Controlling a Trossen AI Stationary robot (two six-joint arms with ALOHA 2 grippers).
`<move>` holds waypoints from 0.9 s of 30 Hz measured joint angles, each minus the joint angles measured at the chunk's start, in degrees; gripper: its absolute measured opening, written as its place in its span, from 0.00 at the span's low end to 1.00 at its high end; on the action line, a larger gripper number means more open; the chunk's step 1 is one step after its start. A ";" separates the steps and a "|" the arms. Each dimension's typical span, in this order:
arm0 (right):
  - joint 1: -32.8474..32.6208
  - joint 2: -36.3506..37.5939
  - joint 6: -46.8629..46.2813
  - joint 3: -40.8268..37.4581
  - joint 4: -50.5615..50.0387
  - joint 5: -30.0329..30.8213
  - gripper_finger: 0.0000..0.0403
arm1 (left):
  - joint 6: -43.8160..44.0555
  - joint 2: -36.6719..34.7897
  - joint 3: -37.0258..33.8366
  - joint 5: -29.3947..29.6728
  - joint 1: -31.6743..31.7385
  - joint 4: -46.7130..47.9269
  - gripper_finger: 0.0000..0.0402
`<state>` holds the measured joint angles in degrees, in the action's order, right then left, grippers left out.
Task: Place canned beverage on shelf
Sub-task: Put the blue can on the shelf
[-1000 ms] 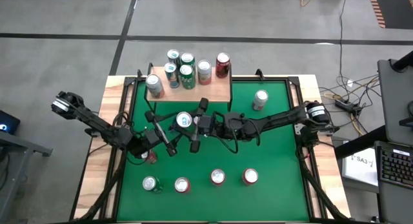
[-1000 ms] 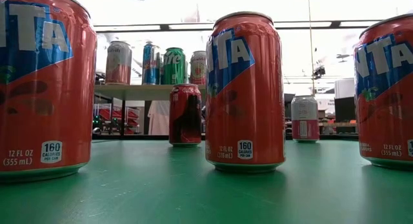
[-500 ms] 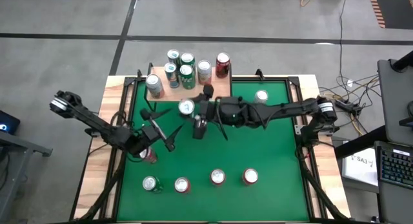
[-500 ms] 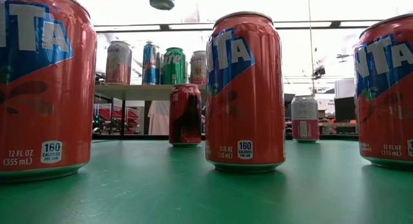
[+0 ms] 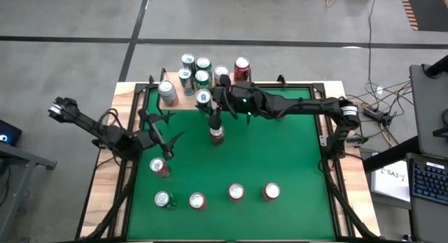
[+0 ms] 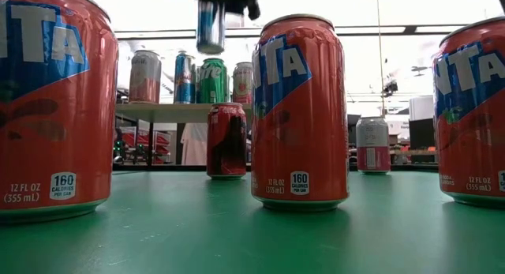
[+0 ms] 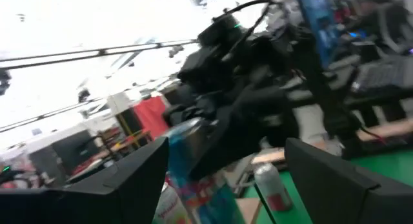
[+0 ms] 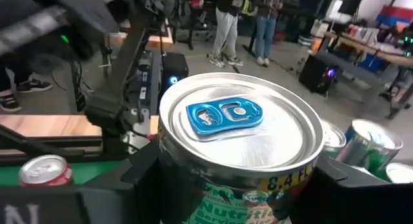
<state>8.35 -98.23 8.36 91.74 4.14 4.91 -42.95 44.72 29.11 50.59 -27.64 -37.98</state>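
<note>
Above wood-topped shelf [image 5: 238,97]: right tool [image 5: 204,101] clamps shiny cylindrical can [image 5: 203,97].

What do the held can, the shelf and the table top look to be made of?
The can in the right gripper: likely aluminium, shiny brushed lid with a blue pull tab. The shelf: light wood by its pale grain, apparently unpainted. The table top: green matte covering, perhaps felt or a mat; unclear.
</note>
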 joint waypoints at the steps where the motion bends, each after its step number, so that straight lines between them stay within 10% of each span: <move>1: 0.72 -0.57 -0.74 0.00 0.10 -0.58 0.55 | 0.69 -1.71 0.39 -0.50 -0.01 3.55 0.72; 11: 3.70 -7.26 -2.63 3.42 2.25 -4.20 0.56 | 10.67 -17.38 -1.09 -0.64 0.00 24.80 0.64; 27: 4.14 -21.63 0.79 22.26 -1.18 -6.80 0.56 | 13.05 -33.58 -2.67 -0.13 0.00 32.31 0.58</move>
<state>12.49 -119.86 9.15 114.00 2.96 -1.89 -29.90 11.14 26.44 50.47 -27.64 -5.67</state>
